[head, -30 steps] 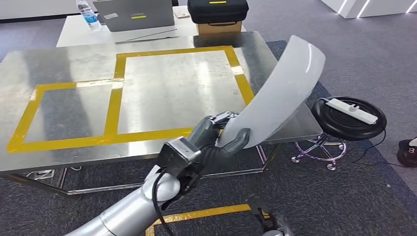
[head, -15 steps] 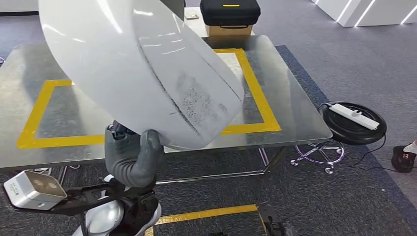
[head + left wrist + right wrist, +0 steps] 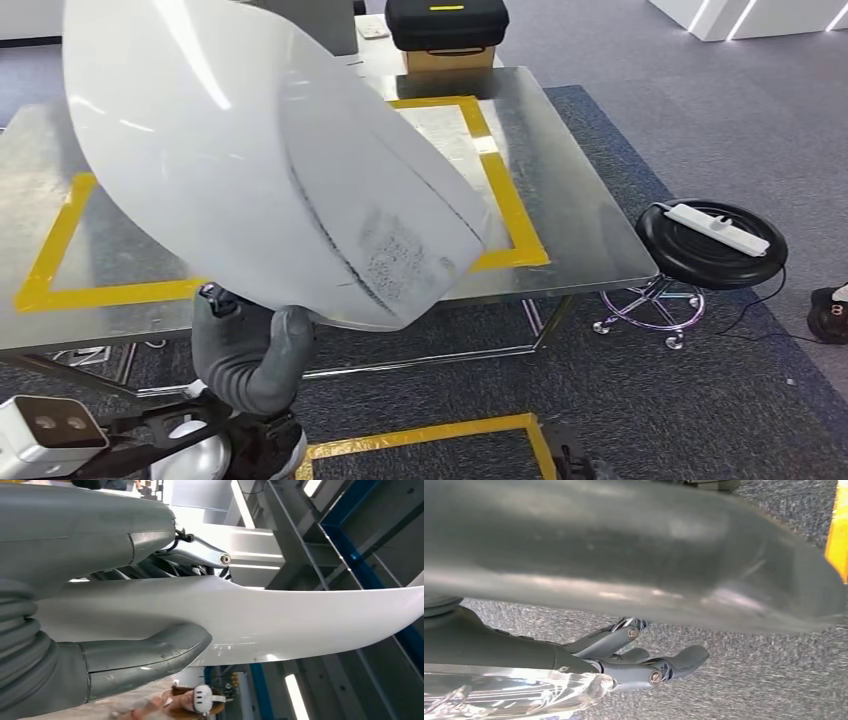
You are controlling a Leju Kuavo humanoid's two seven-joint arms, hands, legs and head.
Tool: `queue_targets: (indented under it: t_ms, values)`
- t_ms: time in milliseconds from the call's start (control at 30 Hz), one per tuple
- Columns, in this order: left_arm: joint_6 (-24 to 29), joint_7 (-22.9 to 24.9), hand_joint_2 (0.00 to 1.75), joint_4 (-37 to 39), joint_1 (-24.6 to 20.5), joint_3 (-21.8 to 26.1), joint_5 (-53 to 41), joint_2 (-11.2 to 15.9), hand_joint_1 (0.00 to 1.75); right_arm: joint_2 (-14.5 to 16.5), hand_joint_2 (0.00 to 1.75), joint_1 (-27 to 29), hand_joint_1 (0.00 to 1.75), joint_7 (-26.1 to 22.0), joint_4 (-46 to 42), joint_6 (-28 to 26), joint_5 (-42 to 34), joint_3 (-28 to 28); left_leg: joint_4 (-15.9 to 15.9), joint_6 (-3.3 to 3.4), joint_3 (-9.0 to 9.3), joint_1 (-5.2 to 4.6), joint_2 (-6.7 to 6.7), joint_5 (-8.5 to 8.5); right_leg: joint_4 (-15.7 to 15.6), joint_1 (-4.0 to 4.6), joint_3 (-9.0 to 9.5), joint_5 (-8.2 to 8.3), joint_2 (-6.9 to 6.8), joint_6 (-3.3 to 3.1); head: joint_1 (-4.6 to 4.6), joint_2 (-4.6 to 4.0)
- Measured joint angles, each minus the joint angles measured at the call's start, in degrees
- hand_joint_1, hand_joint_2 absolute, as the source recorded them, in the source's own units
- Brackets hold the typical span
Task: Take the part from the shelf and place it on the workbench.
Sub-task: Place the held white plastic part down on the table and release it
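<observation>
The part (image 3: 250, 150) is a large white curved panel with dark scuff marks. My left hand (image 3: 250, 350) grips its lower edge and holds it up in front of the steel workbench (image 3: 580, 230). The panel's broad face is turned to the head view, hiding much of the bench's left and middle. In the left wrist view the thumb (image 3: 145, 655) presses under the panel (image 3: 300, 615), with the fingers on the other side. My right hand (image 3: 634, 655) hangs over grey carpet, fingers loosely apart, holding nothing.
Yellow tape marks squares on the bench (image 3: 510, 210). A black case (image 3: 446, 22) stands on a box behind it. A black stool (image 3: 712, 245) carrying a white power strip (image 3: 718, 227) stands to the right. A person wearing a headset (image 3: 195, 702) stands nearby.
My left arm has swung to the left and turned the panel from edge-on at the right to broad side on. The panel now covers the bench's left part.
</observation>
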Motion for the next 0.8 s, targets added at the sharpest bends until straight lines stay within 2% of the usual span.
queue_targets:
  t_ms: [33,67,133,200,300,333,400,467,500,533,567,633,667,700,800]
  values:
    - [-0.2,0.0,1.75,0.0,0.2,0.0,0.1,0.1,1.75,0.0,0.00,0.1,0.00,0.0,0.0,0.0,0.0,-0.1,-0.2,0.04,0.09,0.01,0.01,0.83,0.0,-0.01,0.01,0.00,0.00,0.01,0.01,0.00]
    - [-0.3,0.0,1.75,0.0,0.2,0.0,0.2,0.2,1.75,0.0,0.00,0.1,0.00,0.0,0.0,0.0,0.0,-0.1,-2.6,0.11,1.29,0.03,0.02,2.53,0.0,-0.03,0.05,-0.01,0.04,0.04,0.00,0.00]
    - [-0.5,0.0,1.75,-0.1,0.2,0.0,0.4,0.3,1.75,0.0,0.00,0.1,0.00,0.0,0.0,0.0,0.0,-0.3,-10.2,0.24,5.26,0.11,0.12,5.96,0.2,0.10,0.06,-0.11,0.16,0.36,-0.08,0.00]
    - [-0.7,-0.1,1.75,-0.3,0.2,0.0,0.2,0.3,1.75,-0.1,0.00,0.1,0.00,0.0,0.0,0.0,0.1,-0.3,-15.0,0.80,7.57,0.12,0.08,6.74,0.1,0.33,-0.03,-0.42,0.27,1.06,-0.10,0.00]
    - [-1.2,-0.5,1.75,-0.4,0.3,0.0,-0.7,0.3,1.75,-0.1,0.00,0.2,0.00,0.2,0.0,0.0,0.3,-0.4,-15.9,2.13,8.11,0.15,-0.05,6.69,0.1,0.31,0.37,-0.30,0.24,2.12,0.08,0.00]
    - [-1.3,-0.6,1.75,-0.4,0.3,0.0,-0.9,0.3,1.75,-0.1,0.00,0.1,0.00,0.2,0.0,0.0,0.3,-0.4,-15.9,2.41,8.38,0.20,-0.04,6.85,0.9,0.27,0.13,-0.83,0.17,2.37,0.18,0.00]
    - [-1.3,-0.6,1.75,-0.4,0.4,0.0,-1.1,0.2,1.75,-0.2,0.00,0.0,0.00,0.1,0.0,0.0,0.3,-0.4,-15.9,2.79,8.75,0.22,-0.02,6.85,5.8,0.20,-2.20,-3.82,0.02,2.79,0.31,0.00]
    - [-1.4,-0.6,1.75,-0.4,0.5,0.1,-1.2,0.2,1.75,-0.2,0.00,0.2,0.00,0.1,0.0,0.0,0.3,-0.4,-15.9,3.04,8.81,0.12,-0.01,6.67,13.3,0.20,-6.03,-7.22,0.01,3.02,0.40,0.00]
    - [-1.4,-0.6,1.75,-0.4,0.6,0.1,-1.3,0.2,1.75,-0.2,0.00,0.2,0.00,0.1,0.0,0.0,0.3,-0.5,-15.9,3.14,8.88,0.06,-0.02,6.57,15.5,0.21,-7.33,-7.82,0.01,3.03,0.41,0.00]
    - [-1.4,-0.6,1.75,-0.4,0.6,0.1,-1.3,0.2,1.75,-0.2,0.00,0.3,0.00,0.0,0.0,0.0,0.3,-0.5,-15.9,3.17,9.03,0.03,-0.06,6.44,15.5,0.21,-7.63,-7.28,0.01,2.96,0.42,0.00]
    - [-1.4,-0.6,1.75,-0.4,0.7,0.1,-1.3,0.2,1.75,-0.2,0.00,0.3,0.00,0.0,0.0,0.0,0.3,-0.6,-15.9,3.13,9.28,0.01,-0.10,6.27,13.2,0.21,-6.80,-5.60,0.01,2.82,0.41,0.00]
    - [-1.4,-0.6,1.75,-0.4,0.7,0.1,-1.3,0.2,1.75,-0.2,0.00,0.2,0.00,0.0,0.0,0.0,0.3,-0.7,-15.9,2.84,9.92,-0.03,-0.16,5.81,5.3,0.27,-3.41,-1.27,0.01,2.46,0.40,0.00]
    - [-1.4,-0.6,1.75,-0.4,0.7,0.1,-1.3,0.2,1.75,-0.2,0.00,0.1,0.00,-0.1,0.0,0.0,0.3,-0.8,-15.9,2.62,10.10,-0.07,-0.17,5.64,2.2,0.37,-2.11,-0.20,0.02,2.18,0.39,0.00]
    - [-1.4,-0.6,1.75,-0.4,0.7,0.1,-1.3,0.2,1.75,-0.2,0.00,0.1,0.00,-0.1,0.0,-0.1,0.3,-0.8,-15.9,2.35,10.16,-0.11,-0.16,5.52,0.5,0.50,-1.37,0.45,0.05,1.84,0.37,0.00]
    - [-1.4,-0.6,1.75,-0.4,0.7,0.1,-1.3,0.2,1.75,-0.3,0.00,0.2,0.00,-0.2,0.0,-0.1,0.3,-0.9,-15.8,1.41,10.13,-0.15,-0.13,5.51,0.0,0.61,-0.94,0.92,0.13,0.82,0.36,0.01]
